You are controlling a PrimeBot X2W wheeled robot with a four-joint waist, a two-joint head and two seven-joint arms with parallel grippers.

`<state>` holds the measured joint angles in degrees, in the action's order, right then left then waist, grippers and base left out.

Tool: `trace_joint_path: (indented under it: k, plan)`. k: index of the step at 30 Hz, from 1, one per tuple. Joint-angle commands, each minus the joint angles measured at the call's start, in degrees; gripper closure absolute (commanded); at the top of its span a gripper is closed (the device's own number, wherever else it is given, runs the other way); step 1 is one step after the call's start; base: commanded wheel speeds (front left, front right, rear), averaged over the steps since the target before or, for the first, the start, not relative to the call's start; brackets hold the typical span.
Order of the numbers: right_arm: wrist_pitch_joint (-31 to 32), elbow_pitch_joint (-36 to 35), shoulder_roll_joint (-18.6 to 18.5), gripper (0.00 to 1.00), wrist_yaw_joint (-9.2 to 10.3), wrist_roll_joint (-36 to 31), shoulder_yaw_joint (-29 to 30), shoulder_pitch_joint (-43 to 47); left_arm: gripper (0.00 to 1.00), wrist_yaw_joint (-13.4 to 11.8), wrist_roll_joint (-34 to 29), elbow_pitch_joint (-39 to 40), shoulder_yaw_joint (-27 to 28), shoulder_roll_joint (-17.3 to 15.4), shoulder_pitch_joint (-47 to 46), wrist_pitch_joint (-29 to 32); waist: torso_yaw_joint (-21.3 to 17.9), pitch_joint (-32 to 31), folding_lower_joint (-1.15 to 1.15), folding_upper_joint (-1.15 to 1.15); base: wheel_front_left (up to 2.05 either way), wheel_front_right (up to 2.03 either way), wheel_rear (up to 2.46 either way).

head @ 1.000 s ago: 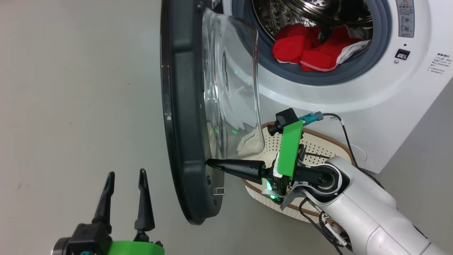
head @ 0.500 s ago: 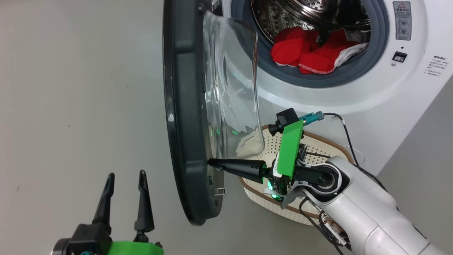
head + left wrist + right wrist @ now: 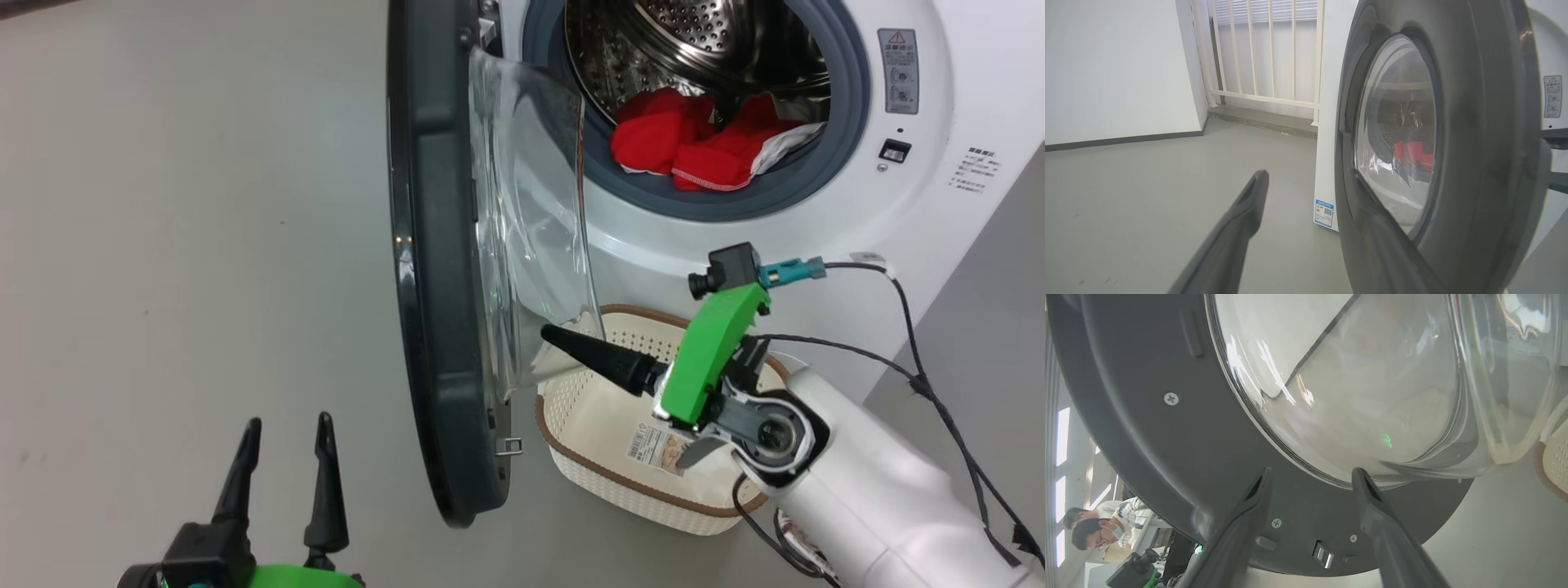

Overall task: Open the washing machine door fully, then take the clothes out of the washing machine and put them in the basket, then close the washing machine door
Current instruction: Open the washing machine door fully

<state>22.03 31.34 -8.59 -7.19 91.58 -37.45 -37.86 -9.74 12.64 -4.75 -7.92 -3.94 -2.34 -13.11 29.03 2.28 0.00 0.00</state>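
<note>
**Door swung wide, clothes not yet touched**

My right tool (image 3: 1310, 475) is released. Its two dark fingers are spread with nothing between them, and the tips are close to the inner face of the large round washing machine door with the glossy black rim and bulging clear glass bowl (image 3: 433, 286). I cannot tell whether a tip touches it. My left tool (image 3: 287, 425) is spread and empty too, low on the door's outer side and apart from it.

The door stands about square to the front of the big white front-loading washing machine (image 3: 735, 245), so I judge the opening step done or nearly done. The soft bright red clothes with white trim (image 3: 678, 151) lie heaped at the front lip of the perforated steel drum (image 3: 653, 49). The small cream-white perforated plastic basket with the brown rim (image 3: 620, 488) sits on the grey floor (image 3: 163, 245) below the opening, with no garment in it that I can see. Unloading and closing are both left.

My pale right forearm (image 3: 857, 474) and the glass bowl cover part of the basket. The drum's depth is dark, so I cannot count the garments. The door's top is cut off in the head view.
</note>
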Motion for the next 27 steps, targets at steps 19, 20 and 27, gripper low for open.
trace_joint_path:
  k: [19, 20, 27]
  plan:
    - [-34.9, 6.6, -2.4, 0.00, -0.30, -37.2, -5.5, 5.6, 0.00, -1.1, -0.7, 2.4, 0.4, -2.4, 0.8, 0.2, -1.5, -3.3, 0.00, 0.00, 0.00, 0.00, 0.00]
    - [-35.6, 7.9, -1.8, 0.00, -0.30, -38.9, -4.6, 5.9, 0.00, -1.1, -0.8, 2.4, 0.2, -2.4, 0.9, 0.2, -1.5, -3.4, 0.00, 0.00, 0.00, 0.00, 0.00]
    - [-37.0, 10.1, 0.9, 0.00, -0.30, -58.4, 9.0, 8.5, 0.00, -1.5, -1.0, 2.6, -0.3, -2.4, 1.1, -0.2, -2.0, -3.7, 0.00, 0.00, 0.00, 0.00, 0.00]
